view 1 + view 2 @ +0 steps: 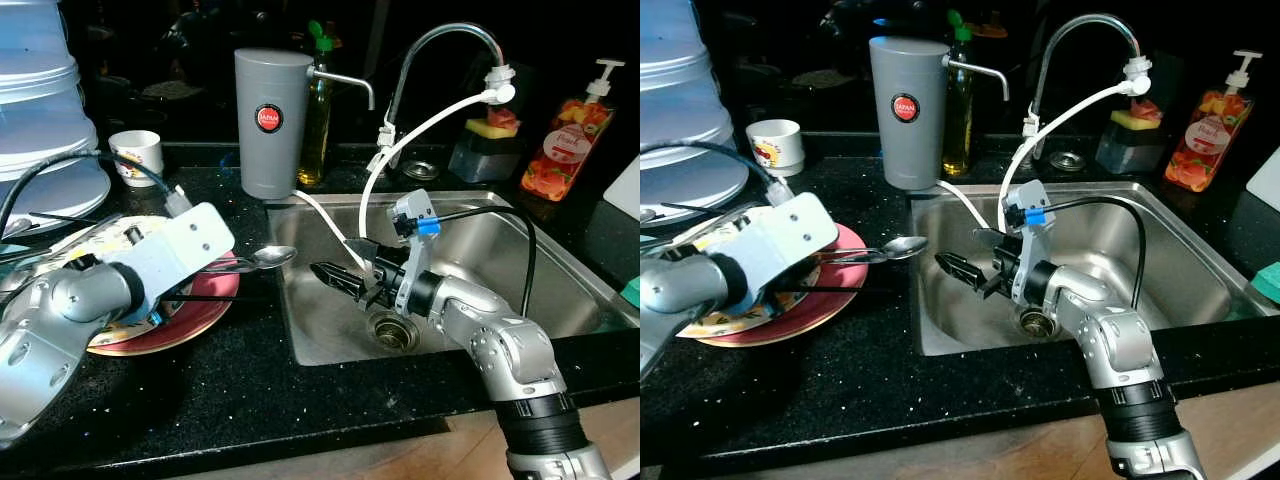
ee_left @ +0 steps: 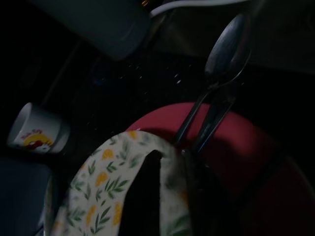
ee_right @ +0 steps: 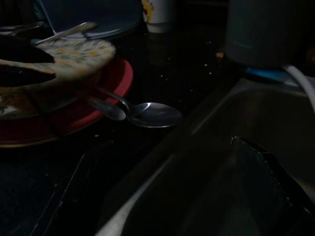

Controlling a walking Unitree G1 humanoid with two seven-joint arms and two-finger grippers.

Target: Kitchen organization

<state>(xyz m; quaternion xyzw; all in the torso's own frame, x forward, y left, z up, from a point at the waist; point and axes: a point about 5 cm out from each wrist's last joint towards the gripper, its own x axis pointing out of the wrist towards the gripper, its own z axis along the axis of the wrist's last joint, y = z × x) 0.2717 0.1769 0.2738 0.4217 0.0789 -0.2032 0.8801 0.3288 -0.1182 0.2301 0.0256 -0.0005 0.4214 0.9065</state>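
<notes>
Left eye view: the right gripper [image 1: 335,277] hangs over the steel sink [image 1: 560,265], fingers pointing toward the sink's left wall, above and to the left of the drain [image 1: 392,330]. The fingers [image 1: 343,281] are spread wide apart and hold nothing.

The left gripper [image 2: 170,196] is positioned over the stacked plates to the left of the sink. Its fingers [image 2: 142,196] are spread above the floral plate [image 2: 98,196] and grip nothing. The floral plate rests on a red plate [image 1: 200,310], which sits on the black countertop [image 1: 230,390].

Two spoons [image 1: 262,258] rest with their handles on the plates; their bowls project past the red plate's rim toward the sink's left edge and lie over the countertop.

Behind the sink's left corner stands a grey dispenser [image 1: 270,120], with a green-capped bottle [image 1: 318,110] just beside it. The faucet [image 1: 445,60] rises behind the sink, and a white hose [image 1: 420,130] runs down from it. A soap pump bottle [image 1: 570,135] stands at the sink's far right. A small white cup [image 1: 137,155] sits on the countertop, left of the dispenser.
</notes>
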